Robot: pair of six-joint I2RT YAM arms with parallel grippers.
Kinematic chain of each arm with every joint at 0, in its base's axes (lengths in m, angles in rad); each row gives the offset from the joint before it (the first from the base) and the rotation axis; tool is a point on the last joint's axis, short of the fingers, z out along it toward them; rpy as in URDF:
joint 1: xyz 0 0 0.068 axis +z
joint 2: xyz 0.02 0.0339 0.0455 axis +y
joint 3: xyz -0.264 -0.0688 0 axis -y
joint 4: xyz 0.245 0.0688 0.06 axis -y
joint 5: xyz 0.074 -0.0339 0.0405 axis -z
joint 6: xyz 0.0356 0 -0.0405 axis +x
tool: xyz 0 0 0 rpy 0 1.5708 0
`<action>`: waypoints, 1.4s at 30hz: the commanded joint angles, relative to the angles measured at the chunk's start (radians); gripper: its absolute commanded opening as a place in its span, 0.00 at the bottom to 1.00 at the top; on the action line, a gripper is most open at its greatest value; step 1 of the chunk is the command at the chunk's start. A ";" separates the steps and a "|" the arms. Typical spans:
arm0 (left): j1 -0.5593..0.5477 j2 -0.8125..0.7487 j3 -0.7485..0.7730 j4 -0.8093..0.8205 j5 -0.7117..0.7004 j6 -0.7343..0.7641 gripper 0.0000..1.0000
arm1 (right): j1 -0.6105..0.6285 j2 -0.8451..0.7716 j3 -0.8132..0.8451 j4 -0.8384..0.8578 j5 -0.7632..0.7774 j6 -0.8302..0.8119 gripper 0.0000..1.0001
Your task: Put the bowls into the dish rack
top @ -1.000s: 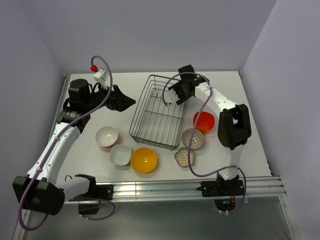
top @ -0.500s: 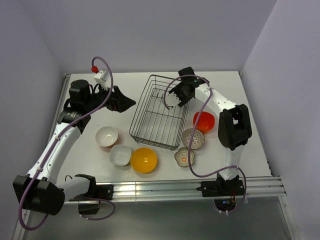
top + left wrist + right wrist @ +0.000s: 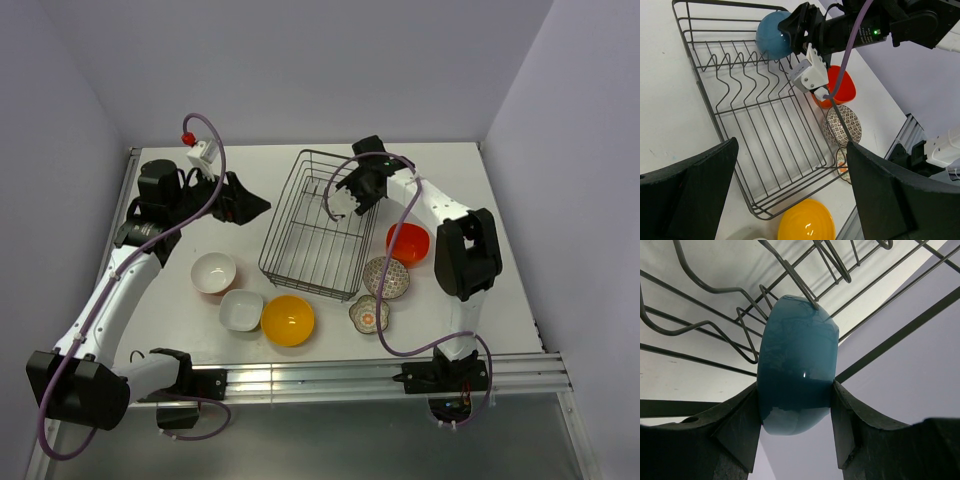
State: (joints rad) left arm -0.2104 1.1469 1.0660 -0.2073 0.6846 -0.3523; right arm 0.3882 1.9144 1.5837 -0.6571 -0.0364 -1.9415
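- Blue bowl [image 3: 797, 365] stands on edge at the far end of the dish rack [image 3: 305, 250]. The right tool [image 3: 796, 412] is clamped across its walls, so that tool is occupied.
- From my right wrist camera I see the bowl edge-on, its rim plane upright and in line with the tool's fingers.
- The rack's zigzag wires [image 3: 715, 325] lie just beyond and below the bowl. One wire peak crosses its far edge, but I cannot tell whether they touch.
- That is the relation I would steer by: the upright bowl has to drop into a notch between two wire peaks. I judge it close to lined up but not clearly seated.
- My left tool [image 3: 248, 204] hovers off the rack's left side, spread wide with nothing in it.
- Six more bowls sit on the desk [image 3: 180, 300] outside the rack.
- The two white bowls [image 3: 214, 272] and the yellow bowl [image 3: 288, 320] are off its near left corner.
- The red bowl [image 3: 408, 243], patterned bowl [image 3: 386, 277] and floral bowl [image 3: 369, 315] are off its near right corner.
- I reckon the left arm is nearer the first group and the right arm nearer the second.
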 commanded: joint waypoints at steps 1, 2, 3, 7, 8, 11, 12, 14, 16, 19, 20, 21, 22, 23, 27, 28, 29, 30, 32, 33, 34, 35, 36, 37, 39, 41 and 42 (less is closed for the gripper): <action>0.008 -0.001 0.009 0.019 0.020 0.027 0.95 | 0.012 0.008 0.045 -0.009 0.035 0.007 0.44; 0.009 0.000 0.009 0.017 0.021 0.029 0.95 | 0.014 0.009 0.048 -0.010 0.035 0.007 0.44; 0.009 -0.001 0.011 0.017 0.020 0.029 0.95 | 0.015 0.009 0.048 -0.013 0.035 0.004 0.51; 0.013 0.000 0.011 0.017 0.023 0.032 0.95 | 0.018 0.000 0.041 -0.024 0.056 0.001 0.63; 0.014 0.001 0.012 0.016 0.026 0.033 0.95 | 0.020 0.000 0.038 -0.026 0.058 0.001 0.64; 0.017 0.004 0.011 0.017 0.027 0.033 0.95 | 0.020 -0.002 0.038 -0.027 0.061 0.003 0.77; 0.019 0.002 0.011 0.019 0.027 0.032 0.95 | 0.021 -0.002 0.039 -0.029 0.061 0.003 0.78; 0.020 0.005 0.011 0.017 0.030 0.032 0.95 | 0.021 0.000 0.045 -0.029 0.064 0.006 0.80; 0.022 0.002 0.015 0.016 0.030 0.033 0.95 | 0.023 -0.002 0.056 -0.033 0.064 0.006 0.81; 0.028 -0.001 0.018 0.006 0.029 0.038 0.95 | 0.023 -0.005 0.082 -0.059 0.055 0.013 0.81; 0.028 -0.001 0.020 0.003 0.030 0.039 0.95 | 0.024 -0.006 0.088 -0.065 0.055 0.015 0.81; 0.029 -0.001 0.022 -0.001 0.029 0.039 0.95 | 0.024 -0.012 0.093 -0.070 0.053 0.019 0.82; 0.034 -0.004 0.023 -0.003 0.030 0.041 0.95 | 0.024 -0.018 0.101 -0.073 0.052 0.022 0.82; 0.037 -0.004 0.023 -0.006 0.032 0.041 0.95 | 0.024 -0.029 0.107 -0.076 0.043 0.033 0.82; 0.057 -0.009 0.019 -0.036 0.036 0.045 0.95 | 0.026 -0.073 0.130 -0.084 0.015 0.065 0.82; 0.075 -0.009 0.017 -0.056 0.046 0.049 0.95 | 0.028 -0.086 0.124 -0.072 0.010 0.076 0.83; 0.086 -0.012 0.011 -0.069 0.052 0.052 0.95 | 0.028 -0.098 0.124 -0.059 0.004 0.108 0.84; 0.100 -0.018 0.005 -0.078 0.059 0.058 0.95 | 0.029 -0.106 0.127 -0.050 0.000 0.131 0.85; 0.150 -0.030 -0.018 -0.115 0.078 0.082 0.95 | 0.035 -0.118 0.171 -0.048 -0.010 0.227 0.86; 0.170 -0.044 -0.027 -0.128 0.085 0.099 0.95 | 0.037 -0.117 0.197 -0.073 -0.032 0.265 0.87; 0.205 -0.050 -0.041 -0.151 0.089 0.146 0.95 | 0.037 -0.118 0.247 -0.079 -0.045 0.306 0.90; 0.224 -0.059 -0.046 -0.194 0.096 0.177 0.94 | 0.041 -0.123 0.268 -0.084 -0.060 0.388 0.93; 0.248 -0.078 -0.050 -0.223 0.099 0.214 0.94 | 0.044 -0.127 0.286 -0.082 -0.092 0.430 0.95; 0.273 -0.088 -0.057 -0.248 0.093 0.290 0.94 | 0.046 -0.135 0.315 -0.075 -0.112 0.472 0.95; 0.287 -0.117 -0.067 -0.322 0.064 0.376 0.94 | 0.055 -0.163 0.337 -0.041 -0.149 0.622 1.00; 0.312 -0.134 -0.080 -0.369 0.050 0.478 0.94 | 0.057 -0.190 0.369 -0.018 -0.206 0.787 1.00; 0.324 -0.148 -0.096 -0.407 0.044 0.543 0.94 | 0.057 -0.199 0.384 0.011 -0.227 0.849 1.00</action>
State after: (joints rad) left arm 0.0898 1.0515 0.9894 -0.5007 0.7338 -0.0288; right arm 0.4343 1.7988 1.8984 -0.7166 -0.1612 -1.3834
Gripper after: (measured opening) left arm 0.945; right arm 0.996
